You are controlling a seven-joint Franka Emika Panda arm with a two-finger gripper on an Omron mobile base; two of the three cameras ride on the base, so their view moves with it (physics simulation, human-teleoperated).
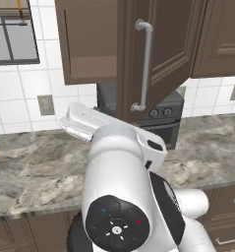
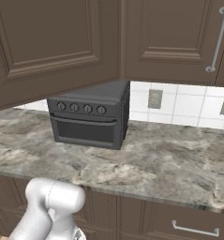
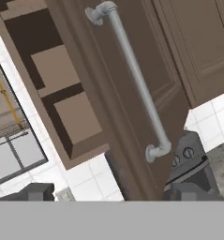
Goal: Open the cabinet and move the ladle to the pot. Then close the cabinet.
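Note:
The cabinet (image 1: 89, 44) stands open. Its raised-panel door (image 1: 163, 49) is swung out towards me, with the long silver bar handle (image 1: 146, 64) on its front. In the hand view the door (image 3: 108, 103) and the handle (image 3: 134, 79) run slantwise across the picture, and bare shelves (image 3: 62, 98) show inside to the left. My gripper (image 3: 113, 192) is open a little back from the door's lower edge. Its two dark fingertips (image 3: 38, 191) are wide apart with nothing between them. The ladle and the pot are out of view.
A dark grey oven box (image 2: 90, 117) with knobs stands on the marble counter (image 2: 169, 159) under the open door. More shut wall cabinets (image 2: 179, 37) hang to the right. Drawers (image 2: 193, 227) run below the counter. A window (image 1: 13, 34) is at the far left.

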